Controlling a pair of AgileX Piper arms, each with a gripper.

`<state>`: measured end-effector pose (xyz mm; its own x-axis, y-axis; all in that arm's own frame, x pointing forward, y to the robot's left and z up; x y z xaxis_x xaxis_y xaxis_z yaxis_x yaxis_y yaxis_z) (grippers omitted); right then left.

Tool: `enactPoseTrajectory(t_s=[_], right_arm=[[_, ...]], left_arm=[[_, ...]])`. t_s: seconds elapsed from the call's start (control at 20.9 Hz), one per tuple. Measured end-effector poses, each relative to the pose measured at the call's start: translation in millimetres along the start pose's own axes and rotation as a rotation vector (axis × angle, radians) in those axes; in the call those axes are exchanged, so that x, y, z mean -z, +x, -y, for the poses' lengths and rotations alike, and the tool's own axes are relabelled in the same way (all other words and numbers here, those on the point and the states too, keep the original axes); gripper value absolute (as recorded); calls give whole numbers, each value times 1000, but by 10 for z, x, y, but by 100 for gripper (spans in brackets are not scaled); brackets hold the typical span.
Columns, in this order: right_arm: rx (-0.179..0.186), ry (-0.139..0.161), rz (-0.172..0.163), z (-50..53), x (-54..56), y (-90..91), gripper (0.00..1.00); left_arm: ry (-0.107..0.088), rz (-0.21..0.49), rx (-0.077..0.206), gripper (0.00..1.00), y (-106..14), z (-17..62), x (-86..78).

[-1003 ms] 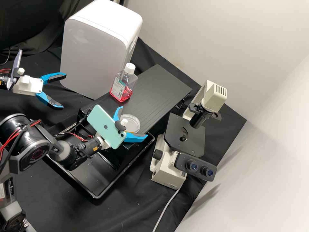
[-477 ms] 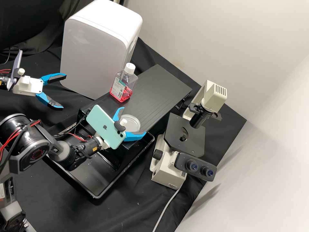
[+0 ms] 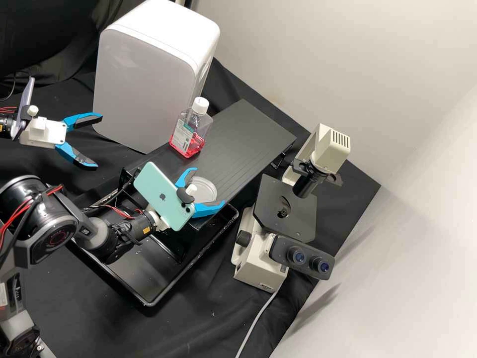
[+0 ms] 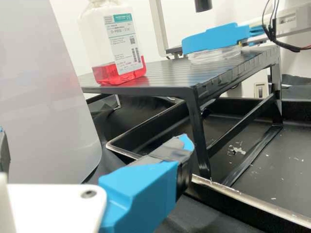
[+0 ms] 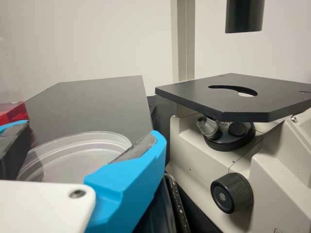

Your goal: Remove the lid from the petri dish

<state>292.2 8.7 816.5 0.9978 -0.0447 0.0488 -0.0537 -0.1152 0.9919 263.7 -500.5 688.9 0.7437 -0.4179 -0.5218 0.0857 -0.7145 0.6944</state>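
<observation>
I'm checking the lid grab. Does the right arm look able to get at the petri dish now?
Likely yes: the right gripper straddles the petri dish on the black rack, a finger on each side, nothing between.

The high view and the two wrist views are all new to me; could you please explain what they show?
These are two robot arms at a black bench. The high view comes from a fixed camera above; each wrist view from a camera on one arm. On a raised black shelf stand a bottle of red liquid and a clear petri dish; a white box and a microscope flank it. The right claw has one blue finger on each side of the dish. The left claw is open and empty, beside the white box.
</observation>
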Motion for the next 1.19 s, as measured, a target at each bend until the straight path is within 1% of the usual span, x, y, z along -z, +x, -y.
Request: enactPoseTrajectory(t_s=[0.86, 0.95, 1.15, 1.19], right_arm=[[-1, 0, -1, 0, 0, 0, 0], [-2, 2, -2, -4, 5, -1, 0], [-10, 24, -13, -42, 51, -34, 0], [-15, 28, -20, -57, 71, -40, 0]], left_arm=[[0, 0, 0, 100, 0, 0, 0], [0, 0, 0, 100, 0, 0, 0], [0, 2, 0, 100, 1, 0, -5], [0, 2, 0, 100, 1, 0, -5]])
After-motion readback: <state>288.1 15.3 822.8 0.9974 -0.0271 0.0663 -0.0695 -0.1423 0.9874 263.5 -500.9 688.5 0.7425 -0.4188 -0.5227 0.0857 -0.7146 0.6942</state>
